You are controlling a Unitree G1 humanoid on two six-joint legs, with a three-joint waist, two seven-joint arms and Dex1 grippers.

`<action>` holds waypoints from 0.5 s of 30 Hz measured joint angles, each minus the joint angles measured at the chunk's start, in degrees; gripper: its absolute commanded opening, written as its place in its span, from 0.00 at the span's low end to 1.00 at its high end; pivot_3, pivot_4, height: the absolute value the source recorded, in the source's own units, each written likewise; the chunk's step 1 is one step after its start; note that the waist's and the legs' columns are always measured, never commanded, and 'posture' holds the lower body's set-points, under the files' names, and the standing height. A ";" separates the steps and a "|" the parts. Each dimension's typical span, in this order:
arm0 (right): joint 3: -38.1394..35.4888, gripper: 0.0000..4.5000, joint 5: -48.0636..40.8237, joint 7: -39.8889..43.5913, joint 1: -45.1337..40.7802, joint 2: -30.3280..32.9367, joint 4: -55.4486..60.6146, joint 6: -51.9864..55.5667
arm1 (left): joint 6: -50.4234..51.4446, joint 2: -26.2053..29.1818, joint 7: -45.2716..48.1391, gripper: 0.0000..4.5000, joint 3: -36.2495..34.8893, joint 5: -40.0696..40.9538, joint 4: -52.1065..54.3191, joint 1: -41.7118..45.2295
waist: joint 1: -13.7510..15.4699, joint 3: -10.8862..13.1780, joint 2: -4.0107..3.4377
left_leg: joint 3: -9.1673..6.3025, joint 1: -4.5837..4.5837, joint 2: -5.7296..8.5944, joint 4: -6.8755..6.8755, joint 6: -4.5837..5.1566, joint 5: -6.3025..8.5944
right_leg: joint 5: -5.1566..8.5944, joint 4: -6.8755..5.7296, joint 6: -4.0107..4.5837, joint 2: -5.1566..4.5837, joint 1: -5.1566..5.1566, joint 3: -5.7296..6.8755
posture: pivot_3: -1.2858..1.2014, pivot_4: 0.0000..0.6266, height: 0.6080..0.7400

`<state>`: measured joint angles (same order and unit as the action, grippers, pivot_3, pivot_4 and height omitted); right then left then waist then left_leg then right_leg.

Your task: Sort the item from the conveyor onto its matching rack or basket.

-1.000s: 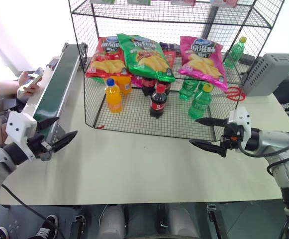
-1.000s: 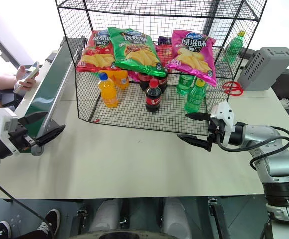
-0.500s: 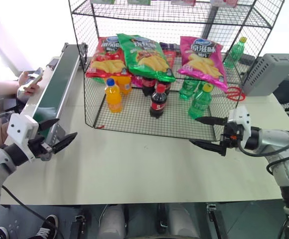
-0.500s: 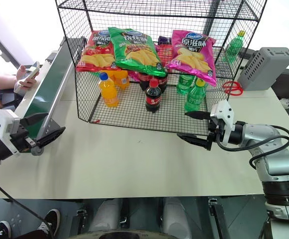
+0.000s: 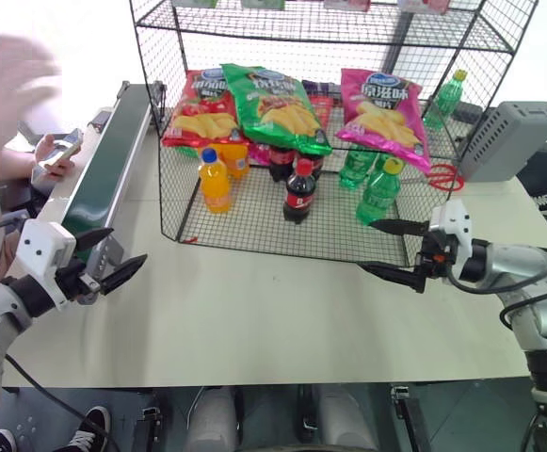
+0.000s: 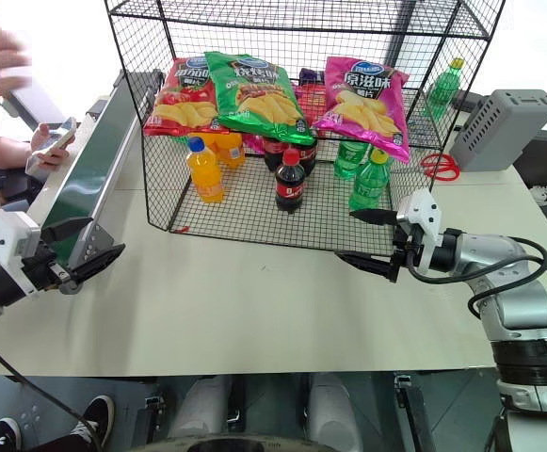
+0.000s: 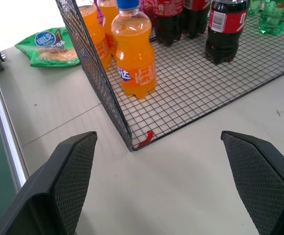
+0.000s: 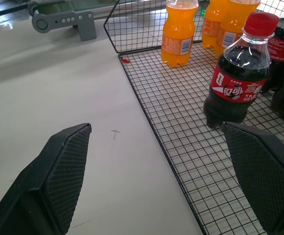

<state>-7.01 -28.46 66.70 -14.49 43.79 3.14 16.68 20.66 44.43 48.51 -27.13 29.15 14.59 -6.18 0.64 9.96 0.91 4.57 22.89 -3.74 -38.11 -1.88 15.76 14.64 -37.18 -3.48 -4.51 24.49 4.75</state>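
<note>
A magenta-pink chip bag (image 5: pixel 381 115) lies tilted on the middle tier of the black wire rack (image 5: pixel 254 223), at its right side. On the left, the dark-green conveyor (image 5: pixel 104 165) runs away from me with nothing on its belt. My left gripper (image 5: pixel 127 245) hovers open and holds nothing, just off the conveyor's near end and left of the rack's front corner. My right gripper (image 5: pixel 367 247) is open too and hangs over the table at the rack's front right corner, pointing left. In its wrist view a cola bottle (image 8: pixel 237 83) stands just ahead.
Red (image 5: pixel 198 108) and green (image 5: pixel 278 104) chip bags share the tier. Orange (image 5: pixel 214 181), cola (image 5: pixel 298 191) and green bottles (image 5: pixel 378 193) stand on the rack floor. A grey box (image 5: pixel 508 139) is at the right. A person with a phone (image 5: pixel 56 151) sits by the conveyor.
A person's blurred hand has come up at the upper left. Both grippers and the bags have stayed where they were.
</note>
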 measured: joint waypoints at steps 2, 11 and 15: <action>0.00 0.99 0.02 0.00 0.00 0.00 0.00 0.00 | -0.01 0.00 0.02 0.96 0.13 -0.01 -0.01 0.01 | 0.00 0.00 0.00 | 0.00 0.00 0.00 0.00 0.00 0.00 | 0.00 0.00 0.00 0.00 0.00 0.00 | 0.52 0.24 1.00; 0.01 0.99 0.85 0.02 -0.05 0.01 -0.17 -0.90 | -0.07 0.01 0.04 0.96 1.13 -0.07 -0.10 0.13 | -0.01 0.00 0.00 | 0.00 0.00 0.00 0.00 0.00 0.00 | 0.00 0.00 0.00 0.00 0.00 0.00 | 0.52 0.24 1.00; 0.02 0.99 0.87 0.00 -0.05 0.00 -0.17 -0.87 | -0.08 0.02 0.05 0.96 1.13 -0.22 -0.23 0.17 | -0.01 0.00 0.00 | 0.00 0.00 0.00 0.00 0.00 0.00 | 0.00 -0.01 0.00 0.00 0.00 0.00 | 0.52 0.24 1.00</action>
<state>-6.99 -27.59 66.70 -14.54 43.79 2.97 15.82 20.58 44.44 48.56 -26.00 28.93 14.36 -6.01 0.63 9.96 0.91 4.57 22.89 -3.74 -38.11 -1.88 15.76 14.64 -37.18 -3.48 -4.51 24.50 4.75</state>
